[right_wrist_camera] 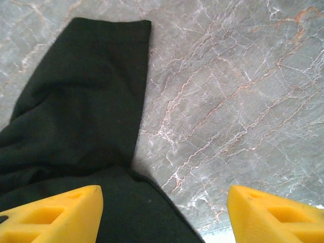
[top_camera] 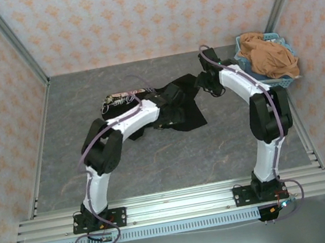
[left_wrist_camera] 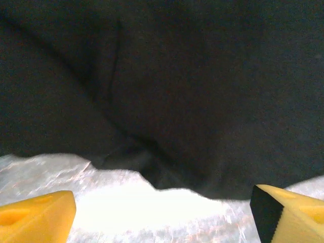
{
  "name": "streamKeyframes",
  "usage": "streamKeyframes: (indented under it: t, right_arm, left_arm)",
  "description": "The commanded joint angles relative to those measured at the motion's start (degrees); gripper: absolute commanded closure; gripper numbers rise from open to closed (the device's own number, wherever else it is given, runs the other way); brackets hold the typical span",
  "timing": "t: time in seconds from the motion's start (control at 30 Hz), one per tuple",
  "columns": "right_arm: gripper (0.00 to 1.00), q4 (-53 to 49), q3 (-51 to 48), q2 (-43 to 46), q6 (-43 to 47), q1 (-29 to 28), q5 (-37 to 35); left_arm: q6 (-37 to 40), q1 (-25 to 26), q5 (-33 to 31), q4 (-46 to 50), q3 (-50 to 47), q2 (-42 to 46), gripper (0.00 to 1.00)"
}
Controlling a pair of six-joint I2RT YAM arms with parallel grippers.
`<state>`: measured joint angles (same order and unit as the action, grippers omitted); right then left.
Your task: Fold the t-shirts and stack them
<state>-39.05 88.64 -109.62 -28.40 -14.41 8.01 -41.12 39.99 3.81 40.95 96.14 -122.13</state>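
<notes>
1. The left gripper (left_wrist_camera: 162,218) stands wide apart. In the left wrist view its two yellow fingers (left_wrist_camera: 35,218) sit at the bottom corners, and nothing is clamped between them.
2. Just past these fingers lies the crumpled edge of the black t-shirt (left_wrist_camera: 177,101). The bright desk (left_wrist_camera: 126,207) shows in the gap under the gripper. I cannot tell if the fingers touch the cloth.
3. The right gripper (right_wrist_camera: 163,215) is only partly open and holds nothing. Its left finger is above the black t-shirt (right_wrist_camera: 86,101) and its right finger is above the bare grey marbled desk (right_wrist_camera: 243,91). I cannot tell whether there is contact with the cloth.
4. In the right wrist view one sleeve of the black shirt lies flat on the desk, pointing away from the gripper, with a straight hem at its far end.
5. From above, the black t-shirt (top_camera: 188,108) lies bunched in the middle of the desk (top_camera: 157,166), toward the far side. A patch of pink and white print shows at its left end.
6. The left gripper (top_camera: 175,102) is over the middle of this shirt, and the right gripper (top_camera: 208,82) is at the shirt's right end.
7. A light-blue basket (top_camera: 240,46) stands in the far right corner of the desk, just beside the right arm.
8. The orange-tan t-shirt (top_camera: 270,53) lies crumpled inside this basket and is heaped above its rim.
</notes>
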Motion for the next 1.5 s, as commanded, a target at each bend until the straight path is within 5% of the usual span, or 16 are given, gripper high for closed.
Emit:
streamKeyframes:
  t: [0.0, 0.1, 0.17, 0.23, 0.5, 0.7, 1.03, 1.47]
  right_arm:
    - [0.34, -1.49, 2.86, -2.05, 1.33, 0.15, 0.42]
    - [0.34, -1.83, 4.19, -3.10, 1.47, 0.26, 0.24]
    - [0.34, -2.19, 4.90, -3.83, 1.68, 0.31, 0.08]
    - [0.35, -2.47, 5.36, -4.29, 1.82, 0.35, -0.38]
    - [0.37, -1.18, 2.61, -3.86, -0.30, 0.19, -0.65]
    - [0.37, 0.43, 0.86, -5.60, -3.46, -2.32, 0.94]
    - [0.36, 1.18, 4.68, -11.05, -4.53, -3.58, -2.62]
    - [0.37, -0.36, 14.88, -21.38, -2.50, -2.58, -3.37]
  left_arm:
    - [-0.80, -0.26, -2.12, 2.86, 4.59, -3.94, 0.25]
    - [-1.07, -0.25, -2.65, 3.76, 5.11, -6.01, 0.48]
    - [-1.43, -0.26, -4.51, 3.63, 2.81, -4.56, 0.84]
    - [-1.89, -0.48, -6.75, 3.45, -0.81, -1.24, 1.00]
    - [-2.45, -3.27, -7.08, 1.06, -24.51, 23.70, 1.00]
    - [-2.23, -7.70, -1.32, -0.49, -36.91, 37.43, 1.00]
    - [-2.66, -14.42, -2.58, 3.90, -44.00, 49.76, 1.00]
    - [-2.54, -16.98, -5.99, 11.16, -44.95, 58.41, 1.00]
